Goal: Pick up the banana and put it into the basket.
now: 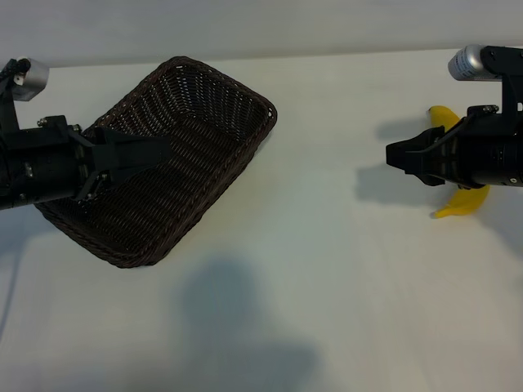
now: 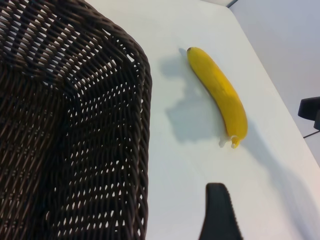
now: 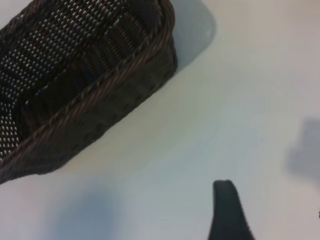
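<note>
The dark brown woven basket (image 1: 212, 106) stands at the left of the white table, turned at an angle. My left gripper (image 1: 155, 155) hovers over its near-left part, open; in the left wrist view one finger (image 2: 218, 215) shows over the table beside the basket wall (image 2: 115, 150). The yellow banana (image 1: 459, 204) lies at the far right, partly hidden under my right arm. The left wrist view shows the whole banana (image 2: 220, 92) lying free on the table. My right gripper (image 1: 400, 162) hangs open above the table, just left of the banana and pointing toward the basket, with nothing between its fingers.
White table (image 1: 327, 269) stretches between the basket and the banana. A soft shadow (image 1: 237, 318) falls on its front middle. In the right wrist view the basket's corner (image 3: 150, 65) is far from the one visible finger (image 3: 227, 210).
</note>
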